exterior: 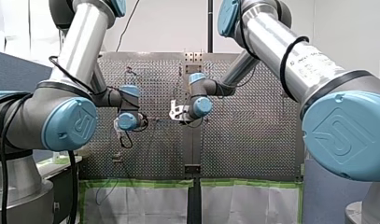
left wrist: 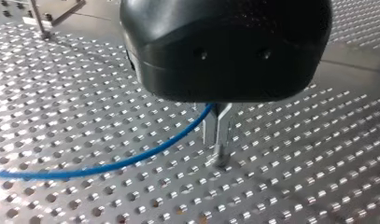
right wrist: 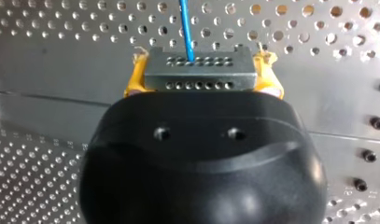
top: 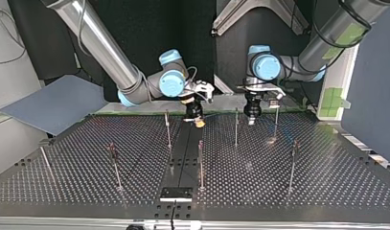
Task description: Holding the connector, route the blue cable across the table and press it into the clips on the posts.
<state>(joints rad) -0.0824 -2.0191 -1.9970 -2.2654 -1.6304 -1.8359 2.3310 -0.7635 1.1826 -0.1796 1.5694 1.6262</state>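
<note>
The grey connector (right wrist: 199,77) sits between the yellow pads (right wrist: 134,81) of my right gripper (right wrist: 200,65), which is shut on it. The blue cable (right wrist: 185,25) leaves the connector's far face over the perforated table (right wrist: 47,28). My left gripper (left wrist: 218,154) has its thin metal fingers shut on the blue cable (left wrist: 131,161) just above the table. From there the cable sags away to one side. In the top view my right gripper (top: 195,114) hangs left of the middle and my left gripper (top: 251,115) right of it, both near the far edge.
Several thin posts stand on the table, among them post (top: 167,129), post (top: 235,127) and post (top: 200,165). A black plate (top: 176,194) lies at the near edge in the top view. A grey-blue panel (top: 53,103) leans at that view's left.
</note>
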